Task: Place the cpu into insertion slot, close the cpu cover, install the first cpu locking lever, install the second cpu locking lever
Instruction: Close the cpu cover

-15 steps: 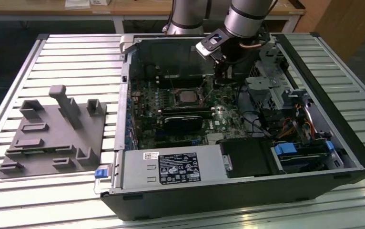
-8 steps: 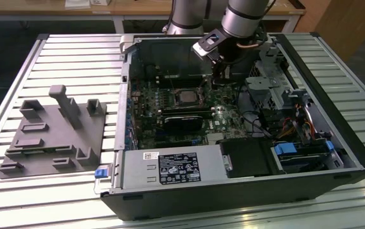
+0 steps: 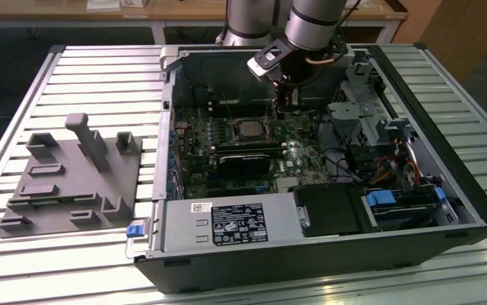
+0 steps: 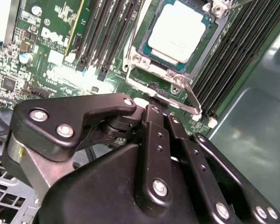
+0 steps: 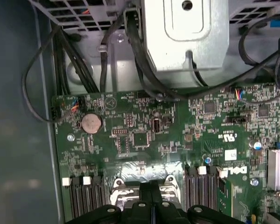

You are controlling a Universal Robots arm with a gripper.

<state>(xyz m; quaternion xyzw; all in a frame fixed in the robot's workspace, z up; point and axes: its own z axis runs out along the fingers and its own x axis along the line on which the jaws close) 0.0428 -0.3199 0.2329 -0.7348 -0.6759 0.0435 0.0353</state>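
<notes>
Apparently the cpu (image 4: 179, 30) is already seated in the insertion slot (image 4: 141, 46) with the cpu cover (image 4: 154, 70) still open, so the cover near the closed, empty gripper (image 4: 155, 108) should be pressed down slowly, before the locking levers.

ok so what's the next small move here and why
Probably move the gripper to the open cpu cover to push it closed: the cpu already sits in the insertion slot, and that cover looks not yet lowered.
</notes>
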